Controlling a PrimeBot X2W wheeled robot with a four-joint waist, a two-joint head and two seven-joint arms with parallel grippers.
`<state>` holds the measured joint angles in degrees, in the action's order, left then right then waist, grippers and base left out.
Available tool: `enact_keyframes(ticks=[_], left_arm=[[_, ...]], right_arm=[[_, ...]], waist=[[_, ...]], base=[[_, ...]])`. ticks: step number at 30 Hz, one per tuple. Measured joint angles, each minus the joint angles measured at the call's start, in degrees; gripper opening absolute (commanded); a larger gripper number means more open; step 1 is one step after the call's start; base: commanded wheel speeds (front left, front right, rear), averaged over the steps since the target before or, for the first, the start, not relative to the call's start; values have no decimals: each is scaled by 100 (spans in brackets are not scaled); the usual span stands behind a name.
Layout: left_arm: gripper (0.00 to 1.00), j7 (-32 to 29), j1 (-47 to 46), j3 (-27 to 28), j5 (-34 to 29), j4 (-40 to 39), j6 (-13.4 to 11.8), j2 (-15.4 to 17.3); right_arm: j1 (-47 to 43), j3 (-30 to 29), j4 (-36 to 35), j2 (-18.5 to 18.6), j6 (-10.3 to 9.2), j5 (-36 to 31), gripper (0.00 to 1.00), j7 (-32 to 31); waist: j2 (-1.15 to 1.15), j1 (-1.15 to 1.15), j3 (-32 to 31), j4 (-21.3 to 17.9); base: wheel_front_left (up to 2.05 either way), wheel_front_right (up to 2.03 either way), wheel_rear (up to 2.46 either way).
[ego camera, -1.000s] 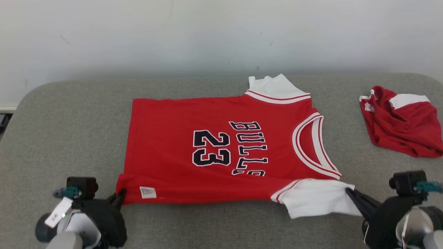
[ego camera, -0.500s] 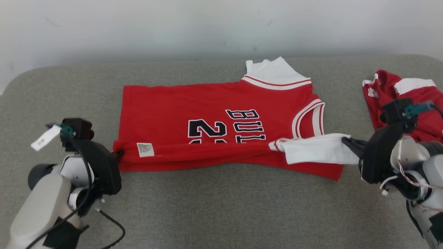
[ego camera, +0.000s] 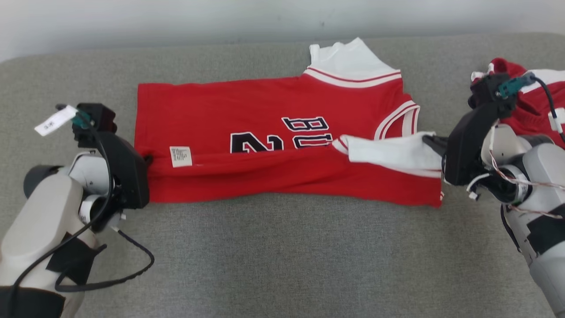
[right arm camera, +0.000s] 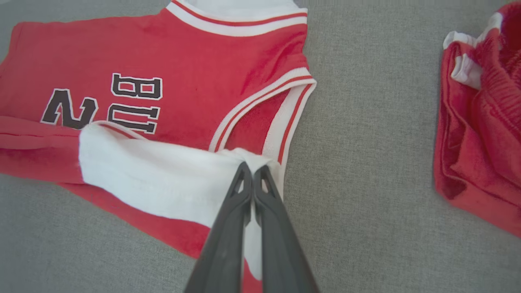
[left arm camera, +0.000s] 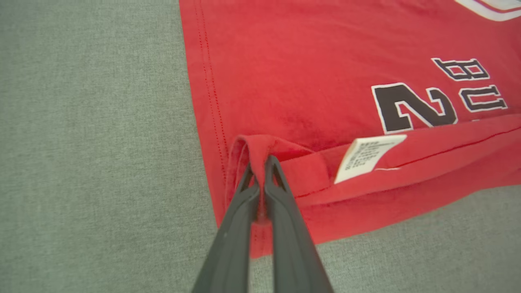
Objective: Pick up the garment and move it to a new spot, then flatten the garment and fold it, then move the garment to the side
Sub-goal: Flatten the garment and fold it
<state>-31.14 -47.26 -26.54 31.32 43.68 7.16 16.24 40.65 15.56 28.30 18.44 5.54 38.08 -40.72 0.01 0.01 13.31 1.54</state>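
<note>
Pinching the hem corner of the red jersey (ego camera: pixel 265 106) between the left fingers (left arm camera: pixel 238 215) and its white sleeve (right arm camera: pixel 154 175) between the right fingers (right arm camera: pixel 228 232), near edge doubled over the print, flat on the grey surface (ego camera: pixel 282 256), apart from a crumpled red garment (right arm camera: pixel 480 154).

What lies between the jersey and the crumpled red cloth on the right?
Bare grey padding separates jersey from red cloth, per the right wrist view.

The garment (ego camera: pixel 273 128) lies in the middle of the padded surface (ego camera: pixel 282 256), its near edge turned over onto it, the left gripper (ego camera: pixel 148 160) at its left end, the right gripper (ego camera: pixel 426 140) at its right, another cloth bundle (ego camera: pixel 534 119) further right.
</note>
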Motion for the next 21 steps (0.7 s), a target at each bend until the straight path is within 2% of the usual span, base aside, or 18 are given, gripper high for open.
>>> enact_keyframes(ticks=[9, 10, 11, 12, 13, 21], left_arm=[[0, 148, -180, -236, 146, 324, 0, -22], [0, 153, -208, -253, 158, 376, 0, -20], [37, 181, -247, -275, 159, 420, 0, -21], [86, 223, -283, -309, 159, 460, 0, -30], [100, 277, -316, -334, 159, 520, 1, -47], [100, 768, -362, -407, 292, 704, 0, -98]], right_arm=[[363, 162, 512, -156, 52, -96, 0, 285], [375, 168, 564, -170, 53, -113, 20, 318], [403, 183, 641, -181, 63, -125, 65, 365], [439, 192, 709, -180, 76, -132, 100, 422], [467, 189, 757, -181, 77, -137, 100, 490], [498, 62, 1042, -208, 111, -56, 100, 1165]], waist=[[0, 0, 298, 3], [0, 0, 314, 4], [0, 0, 323, 7], [0, 0, 322, 11], [0, -1, 313, 16], [0, -1, 118, 48]], base=[[0, 0, 0], [0, 0, 0], [0, 0, 0], [0, 0, 0], [0, 0, 0], [0, 0, 0]])
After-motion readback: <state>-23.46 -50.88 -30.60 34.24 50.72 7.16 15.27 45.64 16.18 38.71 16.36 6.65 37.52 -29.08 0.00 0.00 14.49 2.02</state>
